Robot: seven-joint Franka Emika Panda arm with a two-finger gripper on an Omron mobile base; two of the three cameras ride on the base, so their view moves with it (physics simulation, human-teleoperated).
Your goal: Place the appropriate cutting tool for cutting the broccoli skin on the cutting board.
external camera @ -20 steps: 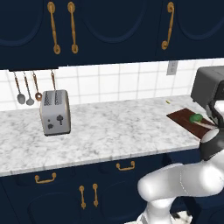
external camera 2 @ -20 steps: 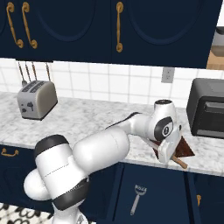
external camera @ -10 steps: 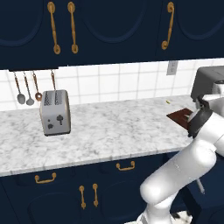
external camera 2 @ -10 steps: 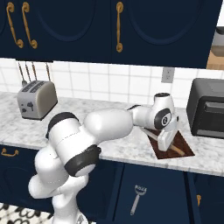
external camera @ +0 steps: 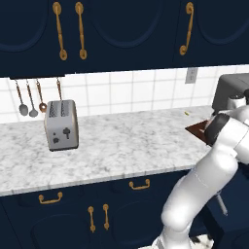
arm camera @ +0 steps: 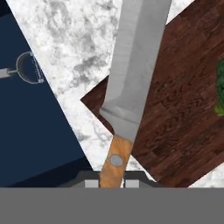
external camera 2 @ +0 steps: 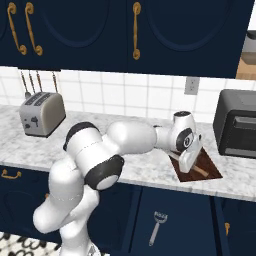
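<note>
knife: long silvery-grey blade with a light wooden riveted handle, running from 6 o'clock up to 12 in the hand view, crossing the board's near corner and the marble beside it.
tool: the dark two-finger tool is clamped on the handle, a finger tip on either side of it. In the right base view the hand hangs over the board's left side.
board: flat dark reddish-brown wooden cutting board on the white marble table, with the dark grey toaster oven near it at about 2 o'clock.
broccoli: small bright-green floret at 3 o'clock on the board.
step: I'd say carrying's done, it's the set-down now.
next: probably lower it, get the whole knife over wood, keep off the floret, then let go.
</note>
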